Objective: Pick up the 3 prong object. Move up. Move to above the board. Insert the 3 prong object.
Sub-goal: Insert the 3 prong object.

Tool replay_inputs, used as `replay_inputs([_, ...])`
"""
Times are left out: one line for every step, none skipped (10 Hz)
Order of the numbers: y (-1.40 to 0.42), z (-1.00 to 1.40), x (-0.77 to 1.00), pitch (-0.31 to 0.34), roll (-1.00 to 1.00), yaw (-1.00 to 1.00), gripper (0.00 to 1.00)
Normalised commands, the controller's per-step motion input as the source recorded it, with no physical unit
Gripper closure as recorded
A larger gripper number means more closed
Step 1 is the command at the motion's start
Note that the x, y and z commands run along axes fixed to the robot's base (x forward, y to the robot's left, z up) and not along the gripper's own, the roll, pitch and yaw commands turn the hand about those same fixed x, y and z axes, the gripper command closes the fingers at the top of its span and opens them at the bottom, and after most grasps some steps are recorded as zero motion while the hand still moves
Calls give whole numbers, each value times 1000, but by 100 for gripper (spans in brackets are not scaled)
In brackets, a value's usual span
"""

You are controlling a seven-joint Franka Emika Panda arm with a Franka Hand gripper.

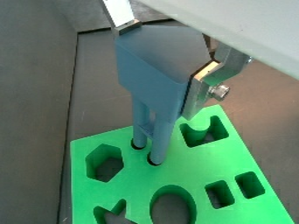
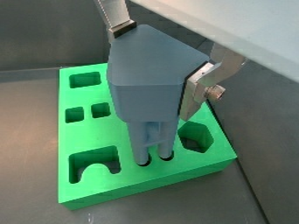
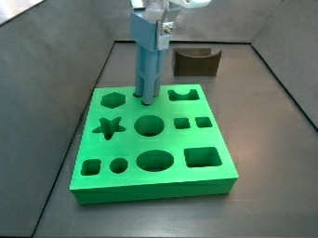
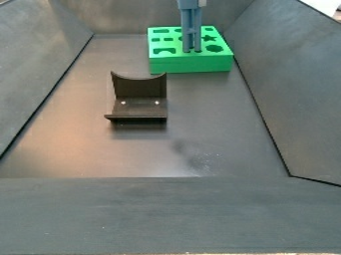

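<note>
3 prong object (image 3: 148, 56): clamped in claw (image 3: 152, 26), upper centre of frame, upright, prong tips in board (image 3: 211, 172) holes; pickup and transfer done, seating and release outstanding

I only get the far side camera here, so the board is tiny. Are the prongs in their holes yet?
Observer: In both wrist views the tips of the 3 prong object are entering the small round holes in the board.
Operator: Does the gripper have it?
Observer: Yes, the gripper has its silver fingers clamped on the head.
Operator: Is it upright?
Observer: A side view shows it upright, between the hexagon hole and the arch-shaped cut-out.
</note>
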Motion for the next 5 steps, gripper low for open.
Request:
replay_inputs([31, -137, -11, -14, 0, 91, 100])
replay_inputs([40, -203, -20, -34, 0, 169, 100])
replay_inputs([60, -231, -17, -34, 0, 197, 100])
replay_inputs([66, -254, -40, -49, 0, 286, 100])
replay_inputs([49, -291, -40, -54, -49, 314, 100])
